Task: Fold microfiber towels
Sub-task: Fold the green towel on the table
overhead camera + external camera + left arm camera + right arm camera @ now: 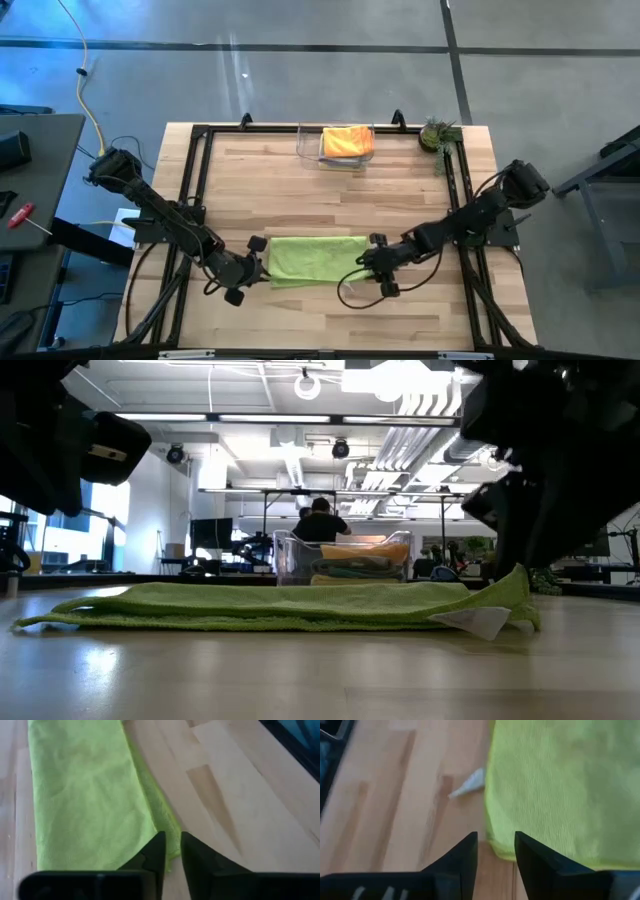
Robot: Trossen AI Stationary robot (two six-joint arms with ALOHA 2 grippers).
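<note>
A lime green towel (pixel 318 258) lies folded in a long band on the wooden table, near the front edge. It also shows in the low view (pixel 290 605). A white tag (pixel 470 782) sticks out at its right end. My left gripper (pixel 172 847) stands over the towel's left end, at a corner, its fingers a narrow gap apart. My right gripper (pixel 495 847) stands open over the corner of the towel's right end. An orange towel (pixel 347 140) lies on top of others in a clear bin (pixel 306 150) at the far edge. My left gripper has the towel's corner (pixel 171 851) showing in the narrow gap between its fingers; I cannot tell whether they touch it. My right gripper slants down from the right, with the towel's right end (pixel 515 585) rising toward it; I cannot tell whether they touch.
A small potted plant (pixel 438 135) stands at the far right corner. A black frame (pixel 190 190) runs along the table's edges. Bare wood lies between the green towel and the bin. A person (pixel 322 520) sits in the room beyond the table.
</note>
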